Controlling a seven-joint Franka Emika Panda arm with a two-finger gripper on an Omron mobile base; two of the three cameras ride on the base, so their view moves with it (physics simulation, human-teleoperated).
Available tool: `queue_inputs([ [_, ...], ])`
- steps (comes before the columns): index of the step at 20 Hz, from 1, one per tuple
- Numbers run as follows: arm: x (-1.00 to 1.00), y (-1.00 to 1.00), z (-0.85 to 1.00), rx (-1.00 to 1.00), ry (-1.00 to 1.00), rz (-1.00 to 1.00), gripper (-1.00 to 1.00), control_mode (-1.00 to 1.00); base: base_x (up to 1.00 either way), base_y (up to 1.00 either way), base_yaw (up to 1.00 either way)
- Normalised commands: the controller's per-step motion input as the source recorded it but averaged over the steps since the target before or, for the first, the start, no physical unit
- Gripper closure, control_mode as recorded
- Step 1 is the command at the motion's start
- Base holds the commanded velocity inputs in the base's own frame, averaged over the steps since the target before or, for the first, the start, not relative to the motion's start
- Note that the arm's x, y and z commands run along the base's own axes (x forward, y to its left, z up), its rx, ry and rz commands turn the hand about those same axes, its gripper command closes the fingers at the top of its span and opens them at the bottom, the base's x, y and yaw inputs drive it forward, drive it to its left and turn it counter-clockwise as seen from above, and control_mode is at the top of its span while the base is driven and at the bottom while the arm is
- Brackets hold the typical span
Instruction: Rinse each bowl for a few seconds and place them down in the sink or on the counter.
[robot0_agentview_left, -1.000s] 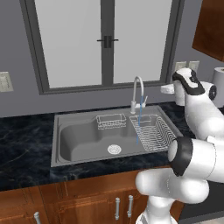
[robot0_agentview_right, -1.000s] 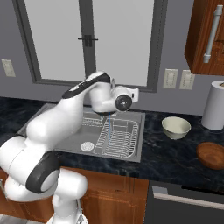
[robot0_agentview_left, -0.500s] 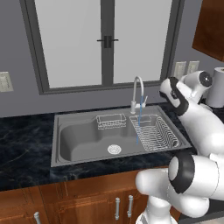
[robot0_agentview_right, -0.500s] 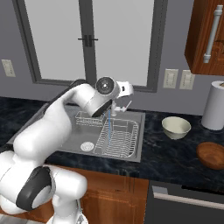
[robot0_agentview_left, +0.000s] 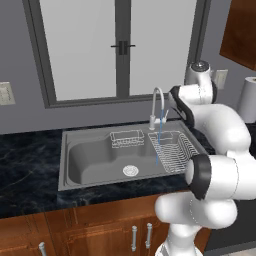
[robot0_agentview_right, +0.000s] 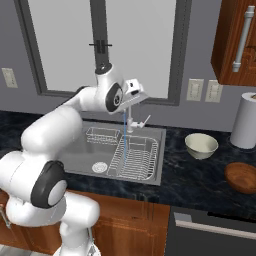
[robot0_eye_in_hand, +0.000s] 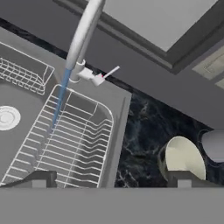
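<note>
Steel sink (robot0_agentview_left: 75, 165) is sitting recessed in the black marble-look counter (robot0_agentview_left: 30, 165), below the window. Round drain (robot0_agentview_left: 130, 170) is lying on the basin floor; a small wire caddy (robot0_agentview_left: 126, 138) is hanging at the basin's back wall. Wire rack (robot0_agentview_left: 172, 148) is occupying the sink's right end. The curved chrome faucet (robot0_agentview_left: 158, 105) is rising from the back rim of the sink and is running: a thin blue stream of water (robot0_agentview_right: 123, 131) is falling onto the rack.

Gripper (robot0_eye_in_hand: 111, 177) is hovering high over the right rim of the sink, near the faucet neck. Its two finger tips (robot0_eye_in_hand: 40, 178) are standing spread wide apart, with nothing between them and nothing touching them.

Cream-greenish bowl (robot0_agentview_right: 201, 145) is standing upright on the counter, right of the sink, apart from its rim. Reddish-brown wooden bowl (robot0_agentview_right: 242, 177) is sitting farther right, nearer the counter's front edge, at the right margin of the right base view. White paper-towel roll (robot0_agentview_right: 244, 120) is standing upright at the counter's back edge, behind both bowls.
</note>
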Motion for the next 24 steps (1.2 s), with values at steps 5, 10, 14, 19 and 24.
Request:
queue_inputs([
  [5,0.12,-0.21,0.12,-0.21,0.21,0.01,-1.0,-1.0,0.0,0.0,0.0],
  [10,0.06,-0.24,0.04,-0.14,0.15,0.01,-1.0,-1.0,0.0,0.0,0.0],
  [14,0.06,-0.18,-0.01,-0.11,0.13,0.04,-1.0,-1.0,0.0,0.0,0.0],
  [19,0.0,-0.23,-0.03,-0.09,0.1,0.04,-1.0,-1.0,0.0,0.0,0.0],
  [24,0.0,-0.3,-0.1,-0.02,0.02,0.03,-1.0,-1.0,0.0,0.0,0.0],
])
